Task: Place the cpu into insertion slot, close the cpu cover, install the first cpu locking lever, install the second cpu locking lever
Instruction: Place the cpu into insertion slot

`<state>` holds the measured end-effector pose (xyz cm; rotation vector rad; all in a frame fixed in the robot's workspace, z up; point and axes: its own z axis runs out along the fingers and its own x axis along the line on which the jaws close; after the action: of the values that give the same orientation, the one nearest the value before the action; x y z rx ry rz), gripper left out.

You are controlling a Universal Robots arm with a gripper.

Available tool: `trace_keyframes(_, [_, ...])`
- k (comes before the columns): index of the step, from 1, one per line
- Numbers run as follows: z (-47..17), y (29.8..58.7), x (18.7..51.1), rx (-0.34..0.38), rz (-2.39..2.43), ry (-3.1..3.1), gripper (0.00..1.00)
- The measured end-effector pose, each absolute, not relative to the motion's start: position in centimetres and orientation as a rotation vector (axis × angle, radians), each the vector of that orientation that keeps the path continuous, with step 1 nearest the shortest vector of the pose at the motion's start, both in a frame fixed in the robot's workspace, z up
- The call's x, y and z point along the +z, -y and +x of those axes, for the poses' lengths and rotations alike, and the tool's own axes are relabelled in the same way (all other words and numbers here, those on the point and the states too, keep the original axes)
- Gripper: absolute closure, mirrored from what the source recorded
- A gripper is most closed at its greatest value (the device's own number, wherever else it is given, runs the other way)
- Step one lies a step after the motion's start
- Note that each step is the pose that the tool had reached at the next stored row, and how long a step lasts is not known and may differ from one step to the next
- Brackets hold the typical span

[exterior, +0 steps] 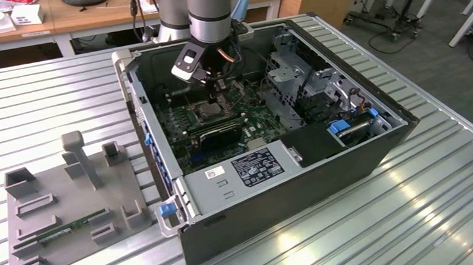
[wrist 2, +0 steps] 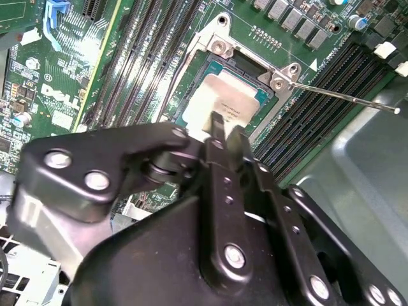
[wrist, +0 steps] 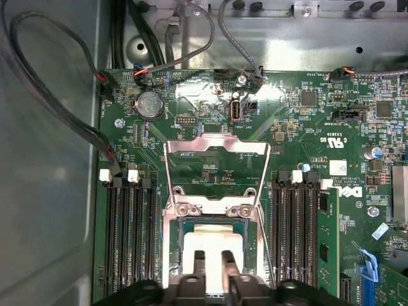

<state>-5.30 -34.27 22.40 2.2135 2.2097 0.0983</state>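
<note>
Bright, even overhead light. Glare streaks on table (exterior: 363, 223), well away from pincer (exterior: 212, 99). Cpu (wrist 2: 226, 102) face just beyond pincer blown pale in second wrist view; pincer body there soft, close to lens.

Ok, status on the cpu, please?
Gripper right above cpu. Cpu lies in slot. Cover open, tilted up. Lever free beside slot; nothing in the way.
</note>
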Motion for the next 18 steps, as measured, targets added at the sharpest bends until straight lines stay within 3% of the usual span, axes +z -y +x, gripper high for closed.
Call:
trace_keyframes(1, [-5.31,34.27,22.40,0.098,2.213,-2.210,0.77])
trace_keyframes(3, [-5.30,34.27,22.40,0.098,2.213,-2.210,0.89])
trace_keyframes(18, [-5.31,34.27,22.00,0.097,2.214,-2.210,0.89])
